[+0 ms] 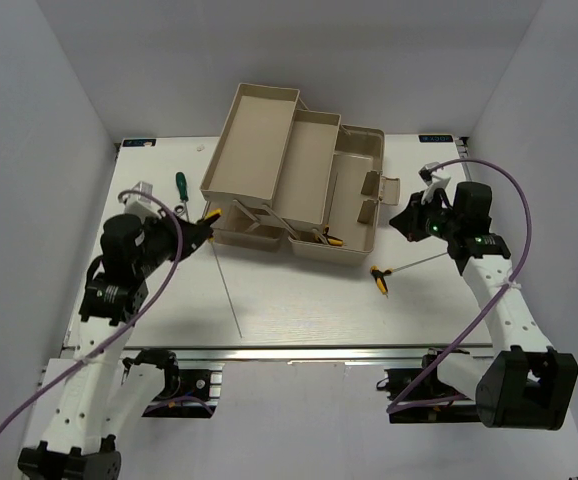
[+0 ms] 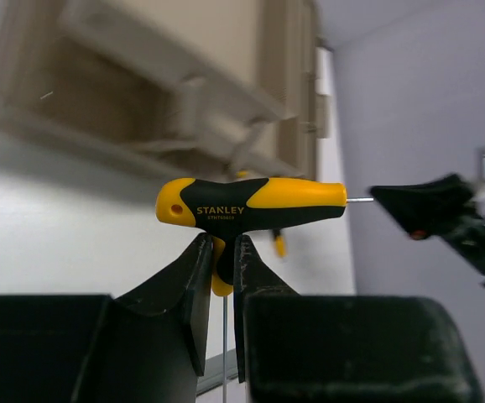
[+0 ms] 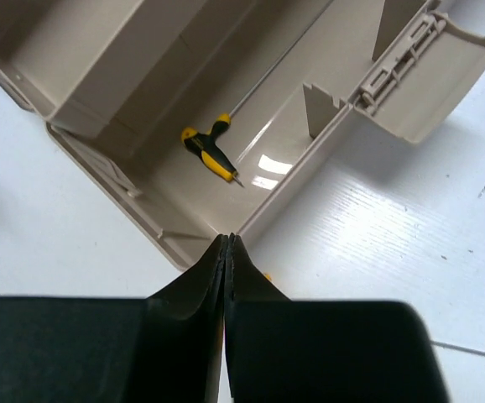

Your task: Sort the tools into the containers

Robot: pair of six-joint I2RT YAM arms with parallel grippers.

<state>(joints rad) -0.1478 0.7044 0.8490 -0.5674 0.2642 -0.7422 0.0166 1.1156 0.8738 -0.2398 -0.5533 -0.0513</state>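
Two arms are over the table [image 1: 299, 320], and the left gripper [image 2: 219, 252] has the action. Its jaws are pinched tight on the neck of a yellow-and-black hex key [image 2: 251, 204], crossbar on top and the long shaft trailing below the fingers, a grip that looks meant for swinging it over the wall of the open toolbox [image 1: 254, 140] just beside it. The right gripper [image 3: 226, 243] hangs near the box's right end, jaws pressed flat together, holding nothing. A second key [image 3: 209, 151] lies in the bottom compartment, a third key [image 1: 379, 278] on the table near the right arm, and a green screwdriver [image 1: 181, 185] waits far left.

"STANLEY" on yellow-black T-handle hex key [image 2: 301, 197]
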